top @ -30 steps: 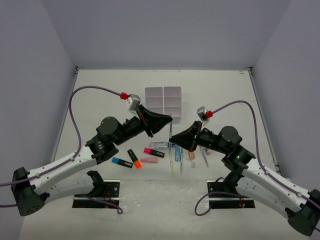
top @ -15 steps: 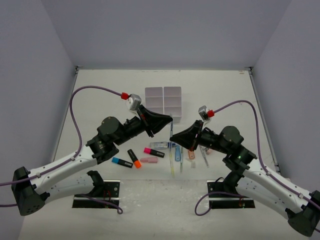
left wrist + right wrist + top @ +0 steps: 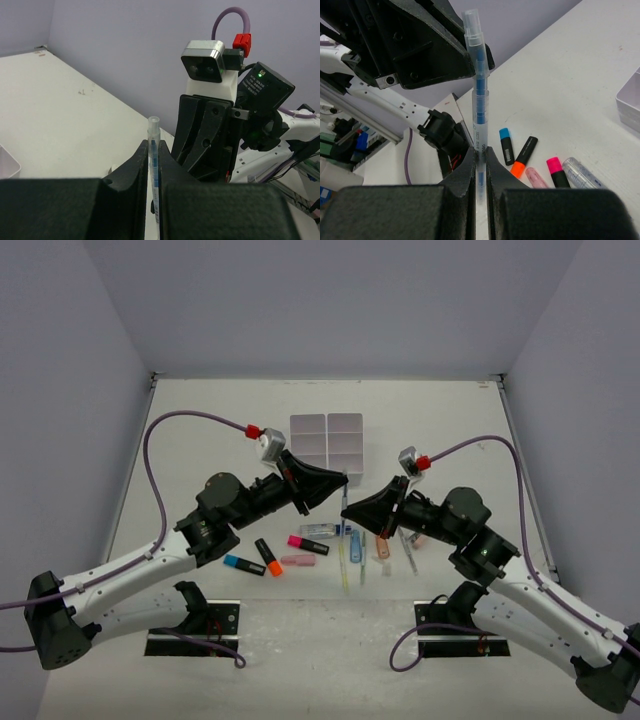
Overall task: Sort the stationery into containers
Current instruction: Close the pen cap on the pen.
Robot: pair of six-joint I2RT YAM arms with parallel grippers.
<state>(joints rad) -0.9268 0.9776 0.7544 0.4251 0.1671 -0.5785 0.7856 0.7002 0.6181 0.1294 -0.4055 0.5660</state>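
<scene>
A clear thin pen with blue ink (image 3: 344, 497) stands upright above the table, held between both grippers. My left gripper (image 3: 340, 480) is shut on one end of the pen (image 3: 154, 150). My right gripper (image 3: 347, 513) is shut on the other end of the pen (image 3: 479, 100). The white six-compartment tray (image 3: 327, 445) stands just behind them. On the table below lie a blue-ended highlighter (image 3: 243, 565), an orange-ended one (image 3: 268, 557), a pink eraser (image 3: 298, 561), a pink-ended highlighter (image 3: 308, 545), a glue pen (image 3: 320, 530) and several thin pens (image 3: 345, 562).
The loose items lie in a band between the two arm bases. The tray's corner shows at the right edge of the right wrist view (image 3: 631, 102). Purple cables arc over each arm. Grey walls close the table on three sides.
My right gripper has risen slightly with the pen, closing toward the left gripper. The left arm has barely moved.
</scene>
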